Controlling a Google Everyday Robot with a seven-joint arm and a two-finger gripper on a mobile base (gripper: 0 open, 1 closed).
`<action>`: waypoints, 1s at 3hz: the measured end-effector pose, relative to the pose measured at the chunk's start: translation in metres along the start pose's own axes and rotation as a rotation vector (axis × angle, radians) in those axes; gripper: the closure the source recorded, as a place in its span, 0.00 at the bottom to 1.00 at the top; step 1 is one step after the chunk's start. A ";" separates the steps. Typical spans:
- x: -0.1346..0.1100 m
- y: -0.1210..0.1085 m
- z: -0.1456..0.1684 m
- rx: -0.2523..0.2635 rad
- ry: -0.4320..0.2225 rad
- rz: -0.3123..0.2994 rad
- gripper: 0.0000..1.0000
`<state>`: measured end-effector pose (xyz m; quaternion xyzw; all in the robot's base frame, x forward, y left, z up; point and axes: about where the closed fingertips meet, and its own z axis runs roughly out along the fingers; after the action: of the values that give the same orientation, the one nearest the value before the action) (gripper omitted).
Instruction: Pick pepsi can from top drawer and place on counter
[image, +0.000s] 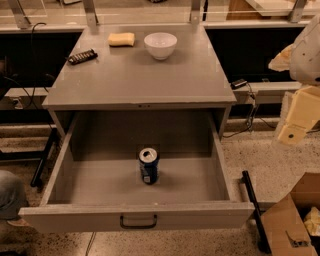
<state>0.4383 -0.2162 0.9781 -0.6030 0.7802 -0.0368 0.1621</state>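
Note:
The pepsi can (148, 166) stands upright on the floor of the top drawer (90, 187), near the middle, its silver top and pull tab facing up. The drawer is pulled fully out, its dark bar handle (138, 222) on the front panel. The counter (140, 75) is the grey cabinet top behind and above the drawer. My gripper (296, 122) shows as cream-coloured arm parts at the right edge, level with the cabinet's side, well to the right of the can and outside the drawer.
On the counter's back part stand a white bowl (160, 45), a yellow sponge (122, 39) and a dark snack bar (82, 56). A cardboard box (295, 220) lies on the floor at the lower right. A black post (252, 207) stands by the drawer's right corner.

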 end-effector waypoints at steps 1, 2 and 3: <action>0.000 0.000 0.000 0.000 0.000 0.000 0.00; -0.002 0.002 0.007 -0.005 -0.020 0.003 0.00; -0.011 0.007 0.037 -0.029 -0.125 0.030 0.00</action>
<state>0.4449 -0.1990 0.9431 -0.5947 0.7779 0.0148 0.2025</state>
